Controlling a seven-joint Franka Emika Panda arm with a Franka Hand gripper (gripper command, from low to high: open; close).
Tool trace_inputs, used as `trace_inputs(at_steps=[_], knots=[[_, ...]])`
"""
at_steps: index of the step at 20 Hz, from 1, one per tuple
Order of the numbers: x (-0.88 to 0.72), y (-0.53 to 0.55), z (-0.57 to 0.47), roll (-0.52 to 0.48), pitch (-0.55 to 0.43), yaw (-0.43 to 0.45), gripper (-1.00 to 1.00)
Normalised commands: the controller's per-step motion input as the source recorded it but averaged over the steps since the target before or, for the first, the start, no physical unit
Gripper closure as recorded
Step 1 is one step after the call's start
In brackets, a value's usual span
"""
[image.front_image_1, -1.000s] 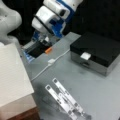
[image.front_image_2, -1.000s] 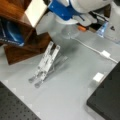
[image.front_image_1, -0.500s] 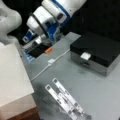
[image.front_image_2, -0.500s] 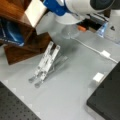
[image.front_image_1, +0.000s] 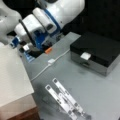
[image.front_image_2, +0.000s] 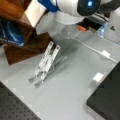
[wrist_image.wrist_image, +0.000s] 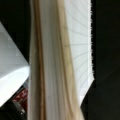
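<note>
My gripper (image.front_image_1: 27, 48) hangs at the left of a front view, just above the edge of a pale block (image.front_image_1: 12, 75). It is open near a thin book (image.front_image_2: 37, 12) with a white cover and tan edge, tilted beside the top of a brown wooden shelf (image.front_image_2: 23, 47). The book's page edge (wrist_image.wrist_image: 50, 62) fills the middle of the wrist view, and the fingers do not show there. A blue book (image.front_image_2: 10, 33) stands inside the shelf.
A folded metal stand (image.front_image_1: 66, 98) (image.front_image_2: 46, 62) lies on the grey table. A black box (image.front_image_1: 96, 51) with a white tag (image.front_image_1: 85, 56) sits to the right. A white cable (image.front_image_1: 51, 61) (image.front_image_2: 105, 53) runs across the table, near an orange piece (image.front_image_1: 48, 50).
The arm has swung toward a front view's left and slightly down, closer to the shelf. The stand, box and cable have not moved.
</note>
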Motion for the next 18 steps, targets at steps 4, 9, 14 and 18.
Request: trace_inputs(at_steps=[4,9,14,18], knots=[[-0.10,-0.30,-0.11,-0.190,0.009,0.157,-1.00],[-0.08,-0.07,-0.05,-0.174,-0.010,0.164,-1.00],[-0.05,0.09,0.01,-0.162,-0.003,0.119,-1.00],[-0.06,0.11,-0.01,-0.133,-0.010,0.075,1.00]])
